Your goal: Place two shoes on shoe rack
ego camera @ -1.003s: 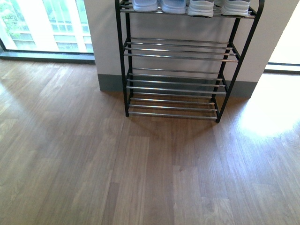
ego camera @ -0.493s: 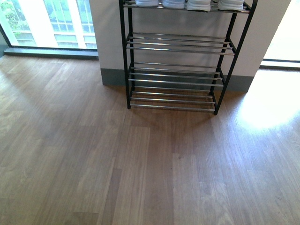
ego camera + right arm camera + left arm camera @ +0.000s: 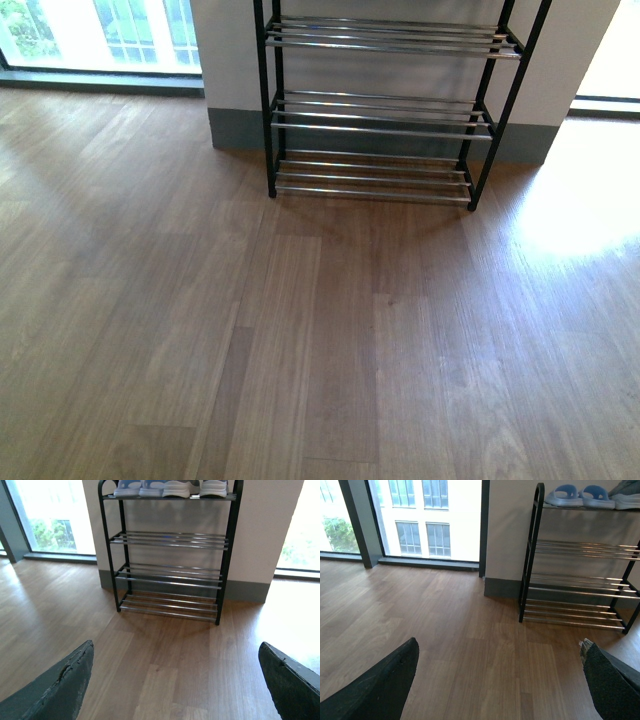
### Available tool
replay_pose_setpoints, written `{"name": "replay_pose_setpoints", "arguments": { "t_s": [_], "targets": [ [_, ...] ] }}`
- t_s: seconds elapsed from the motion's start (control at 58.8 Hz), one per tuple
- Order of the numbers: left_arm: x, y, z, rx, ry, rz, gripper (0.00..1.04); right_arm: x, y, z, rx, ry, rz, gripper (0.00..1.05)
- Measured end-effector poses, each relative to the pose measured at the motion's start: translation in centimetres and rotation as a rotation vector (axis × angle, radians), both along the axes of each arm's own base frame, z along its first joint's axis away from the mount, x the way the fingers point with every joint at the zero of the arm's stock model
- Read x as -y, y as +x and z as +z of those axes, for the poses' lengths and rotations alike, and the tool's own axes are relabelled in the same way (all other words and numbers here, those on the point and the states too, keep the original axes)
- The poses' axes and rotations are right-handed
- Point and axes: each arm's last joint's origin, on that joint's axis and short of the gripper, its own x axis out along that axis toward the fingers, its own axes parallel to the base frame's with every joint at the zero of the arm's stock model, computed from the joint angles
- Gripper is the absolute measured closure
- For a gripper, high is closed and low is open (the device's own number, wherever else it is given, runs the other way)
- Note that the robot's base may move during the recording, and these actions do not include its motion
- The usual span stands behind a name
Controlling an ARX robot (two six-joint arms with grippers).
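Floor (image 3: 300, 330) is the biggest thing I see, brown wood all the way to the far wall, with no shoe lying on it in any of my views.

Next is the shoe rack (image 3: 385, 110), tall and black with shiny silver bars, standing far from me against the pale wall. My front view shows only its three lower shelves, and they have nothing on them. My wrist views show the top shelf too. The pale blue slides (image 3: 580, 495) sit there on the left, side by side. The grey sneakers (image 3: 195, 487) sit just to their right on the same shelf, but only their white soles and a bit of grey show before the picture cuts them off.

So I think my job is as good as done. Shoes are up on the rack, and I can find none left to pick up. All that may be left is to pull back and rest.

My left gripper (image 3: 500, 680) has its jaws spread wide and holds nothing. My right gripper (image 3: 175, 680) is spread wide too, with only floor between the fingers. Both are well apart from the rack.
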Motion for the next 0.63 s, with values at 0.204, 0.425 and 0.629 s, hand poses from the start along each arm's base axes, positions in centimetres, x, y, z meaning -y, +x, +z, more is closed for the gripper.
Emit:
{"name": "replay_pose_setpoints", "arguments": {
  "t_s": [0.204, 0.425, 0.629],
  "targets": [
    [0.0, 0.0, 0.0, 0.0, 0.0, 0.0, 0.09, 0.0, 0.0, 0.0, 0.0, 0.0, 0.0, 0.09],
    [0.0, 0.0, 0.0, 0.0, 0.0, 0.0, 0.09, 0.0, 0.0, 0.0, 0.0, 0.0, 0.0, 0.09],
    [0.0, 0.0, 0.0, 0.0, 0.0, 0.0, 0.09, 0.0, 0.0, 0.0, 0.0, 0.0, 0.0, 0.09]
  ]
}}
